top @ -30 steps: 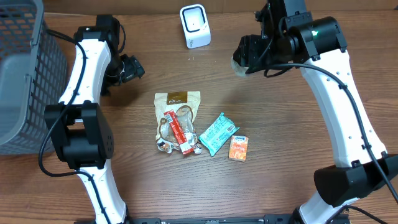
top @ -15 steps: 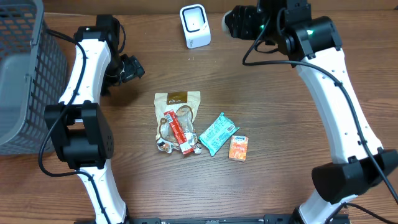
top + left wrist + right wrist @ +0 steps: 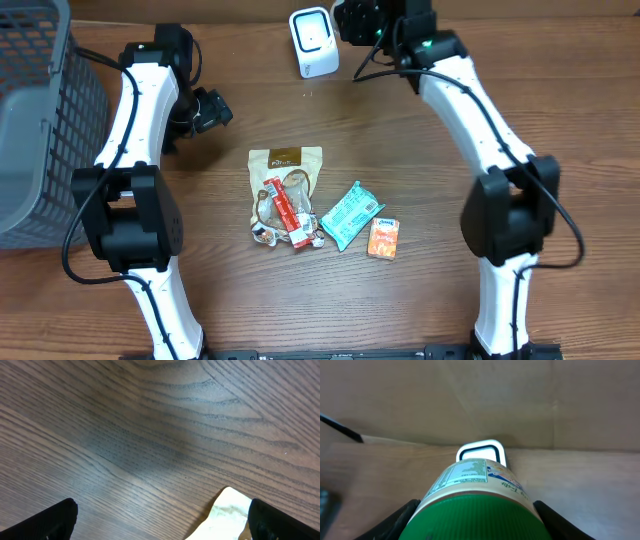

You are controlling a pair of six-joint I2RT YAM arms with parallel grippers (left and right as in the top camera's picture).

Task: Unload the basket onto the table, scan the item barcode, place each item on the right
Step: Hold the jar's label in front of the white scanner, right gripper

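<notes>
**Holding a jar up to the scanner**

Nearest the robot, on the wooden table [image 3: 300, 300], lie a small orange box [image 3: 383, 239] and a teal packet [image 3: 350, 214]. They touch each other. Just beside them is a red stick packet [image 3: 283, 210]. It lies on top of a tan pouch [image 3: 285, 165].

A bit farther off, the left claw [image 3: 210, 108] hangs over bare wood. Its fingers are spread wide and it has nothing in it. One corner of the tan pouch shows in its own camera. A grey basket [image 3: 40, 120] sits at the far left side.

At the far edge of the table, the right claw [image 3: 352, 20] grips a jar [image 3: 475, 490] with a green lid. The jar is up in the air, on its side. Its other end points at the white scanner [image 3: 313, 40], which is just beyond it.

So the pick-up looks done, and the jar is right at the scanner. I cannot see the barcode, only small print on the label, so I cannot tell if the scan has worked. The jar may need a little turn. The other things on the table look like they wait their turn.
</notes>
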